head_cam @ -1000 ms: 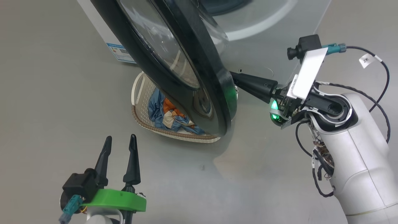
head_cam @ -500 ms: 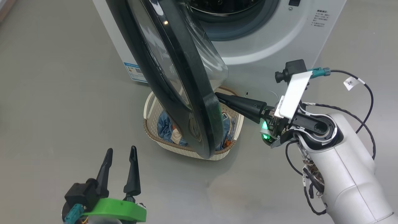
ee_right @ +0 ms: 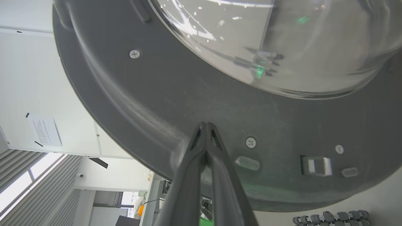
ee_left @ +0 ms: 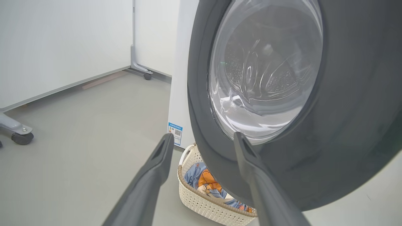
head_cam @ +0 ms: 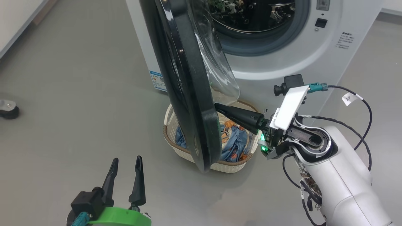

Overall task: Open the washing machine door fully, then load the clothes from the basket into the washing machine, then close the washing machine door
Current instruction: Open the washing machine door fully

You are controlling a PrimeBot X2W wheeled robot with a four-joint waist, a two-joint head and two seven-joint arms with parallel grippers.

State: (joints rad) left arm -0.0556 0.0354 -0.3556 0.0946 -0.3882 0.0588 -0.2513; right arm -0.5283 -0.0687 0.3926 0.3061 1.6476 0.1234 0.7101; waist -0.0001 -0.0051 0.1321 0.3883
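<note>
The washing machine (head_cam: 282, 72) stands at the top with its steel drum (head_cam: 251, 15) exposed. The washing machine door (head_cam: 188, 94) hangs swung out, seen nearly edge-on, with its black rim over the basket (head_cam: 230, 165). My right gripper (head_cam: 218, 108) is shut, holding nothing, its tips against the door's inner rim (ee_right: 220, 103) just below the glass bulge; the tips (ee_right: 205, 124) meet there. The clothes (head_cam: 234, 141), blue with orange patches, lie in the basket (ee_left: 204, 201) on the floor by the machine. My left gripper (head_cam: 125, 163) stands open at the lower left, short of the door's outer face (ee_left: 345, 125).
A blue label (head_cam: 157, 80) marks the machine's lower left corner. A caster wheel (head_cam: 8, 110) of a stand sits on the grey floor at the far left, with a white partition (ee_left: 62, 47) behind it. Open floor lies left of the basket.
The head camera has tilted up, bringing the drum into view. The door has swung further out toward edge-on with the shut right gripper against its inner rim. The left gripper stays open.
</note>
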